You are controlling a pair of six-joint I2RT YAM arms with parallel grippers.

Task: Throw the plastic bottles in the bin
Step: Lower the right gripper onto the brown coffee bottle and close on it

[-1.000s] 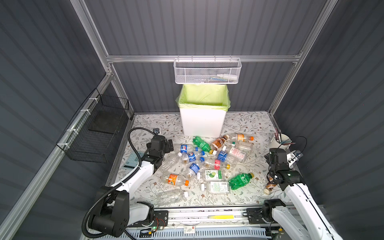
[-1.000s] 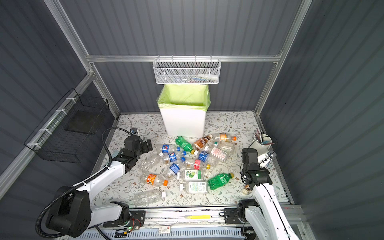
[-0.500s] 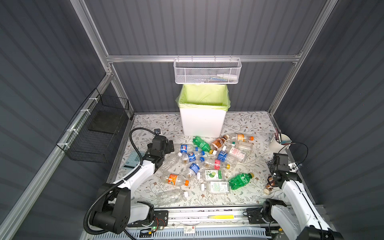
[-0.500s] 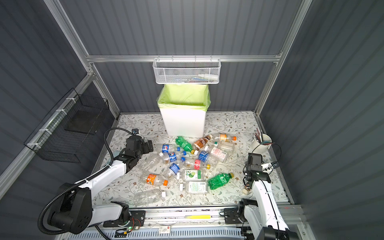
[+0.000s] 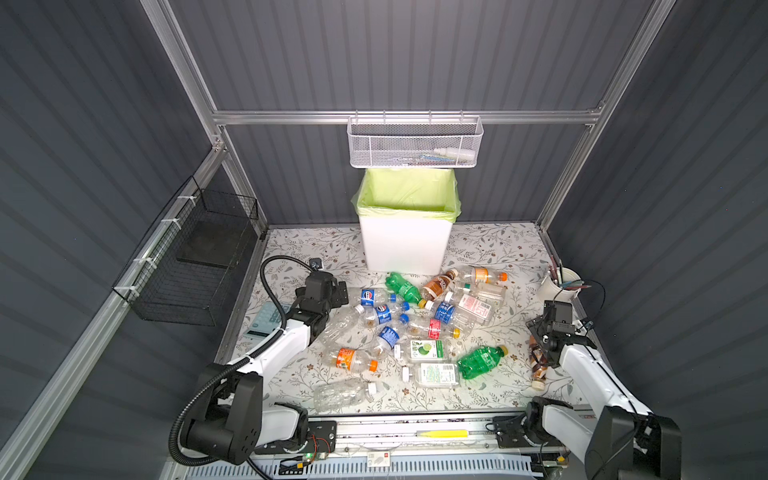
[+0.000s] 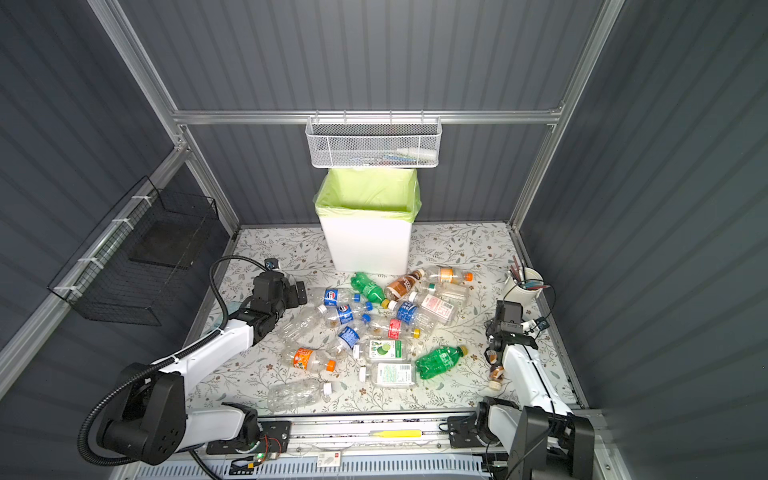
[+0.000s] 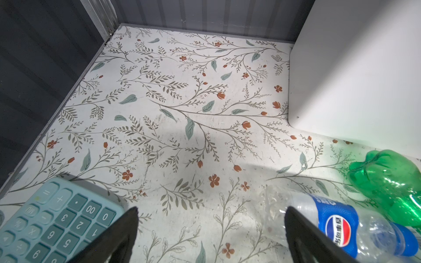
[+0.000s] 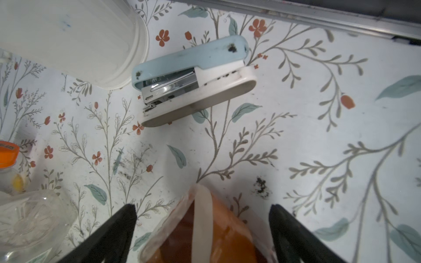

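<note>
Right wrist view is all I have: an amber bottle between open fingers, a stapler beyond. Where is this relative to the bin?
Observer: Far away. The right gripper is at the right edge of the table, in its front half; the bin stands at the back middle.
Operator: Anything in the bin?
Observer: No bottle shows inside, though its floor is hidden.
Operator: And the left arm?
Observer: The left gripper is open and empty, over bare table between the calculator and a blue-label bottle.
</note>
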